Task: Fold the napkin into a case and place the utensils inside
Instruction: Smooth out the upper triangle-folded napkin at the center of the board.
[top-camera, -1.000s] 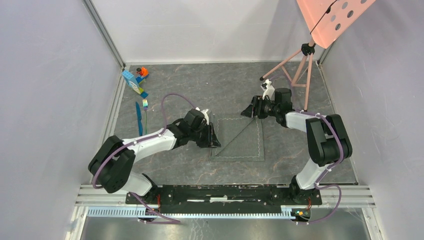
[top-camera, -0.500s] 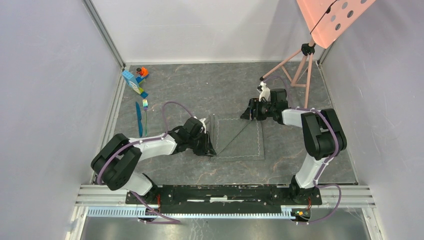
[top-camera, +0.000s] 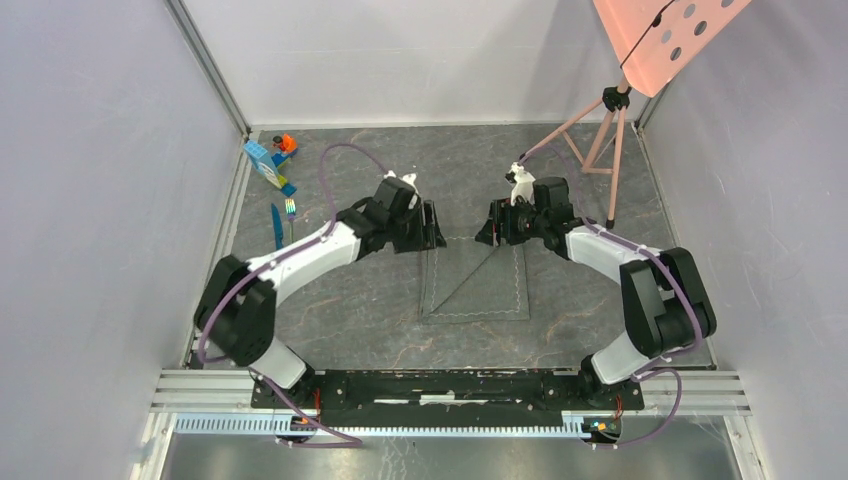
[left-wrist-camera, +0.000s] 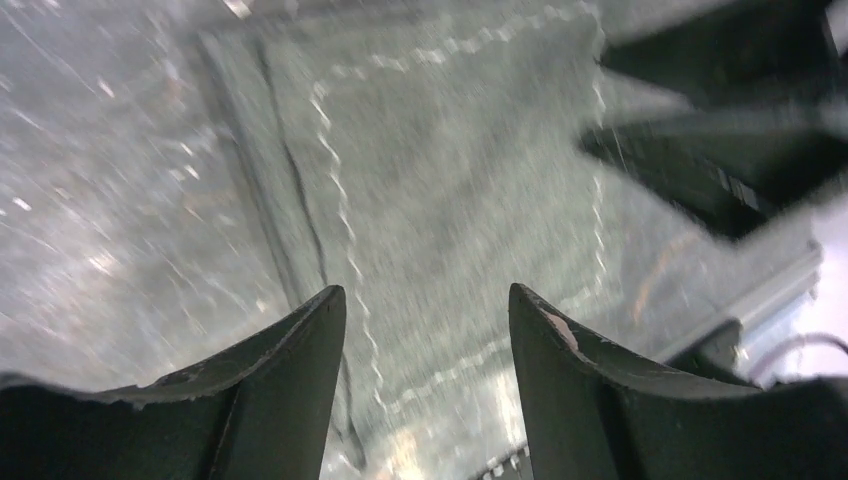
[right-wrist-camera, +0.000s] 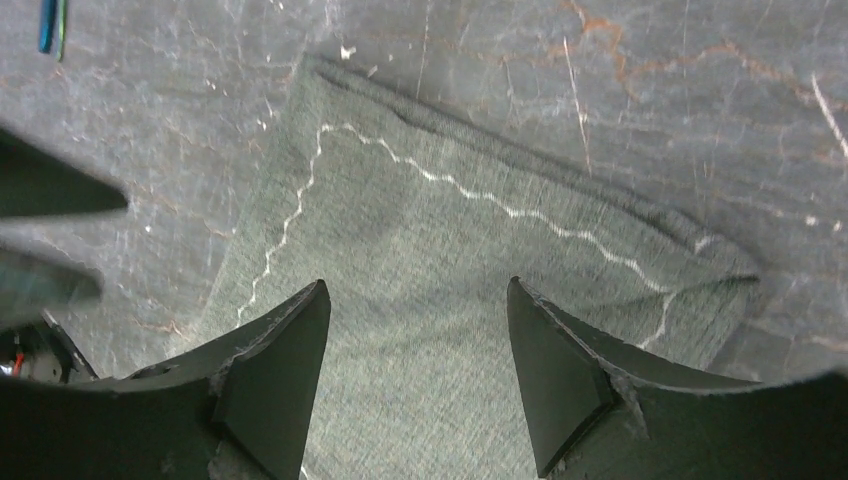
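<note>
Left claw (top-camera: 433, 226) and right claw (top-camera: 488, 226), both spread open, over the napkin (top-camera: 475, 285)
The napkin lies flat mid-counter (top-camera: 380, 320). The left claw is at its far left corner and the right claw along its far edge, neither gripping. The utensils (top-camera: 283, 225) lie well to the left.

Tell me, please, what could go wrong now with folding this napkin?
1. The left claw and right claw are both open over the far edge of the flat napkin. The thin cloth may slip out, or only one layer may be caught.
2. The claws face each other closely, so they might collide if they move inward.
</note>
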